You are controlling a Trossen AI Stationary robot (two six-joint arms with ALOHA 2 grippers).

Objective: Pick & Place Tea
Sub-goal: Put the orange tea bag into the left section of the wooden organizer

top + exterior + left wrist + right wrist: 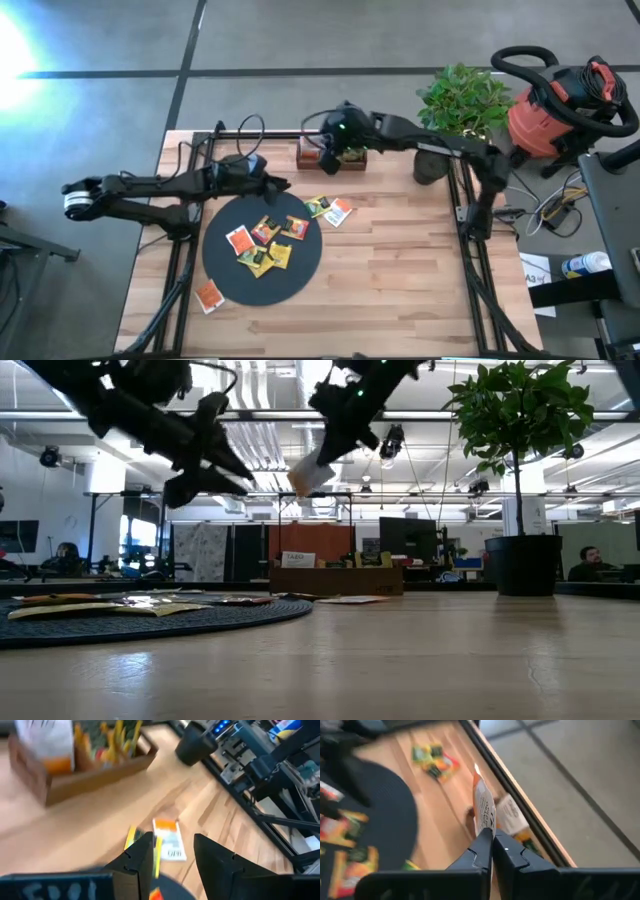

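Orange-white tea packet (483, 812) in right tool (492, 851)

Tea packet (484, 812) pinched between fingers (479, 851)

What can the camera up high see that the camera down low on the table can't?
Only the high camera shows the red vacuum, the grey floor, and a tea packet lying off the black disc, near the table's front edge.

Only the low camera shows the room behind, with ceiling lights.

Both show the potted plant, the wooden tray, and the right gripper holding a tea packet above the tray.
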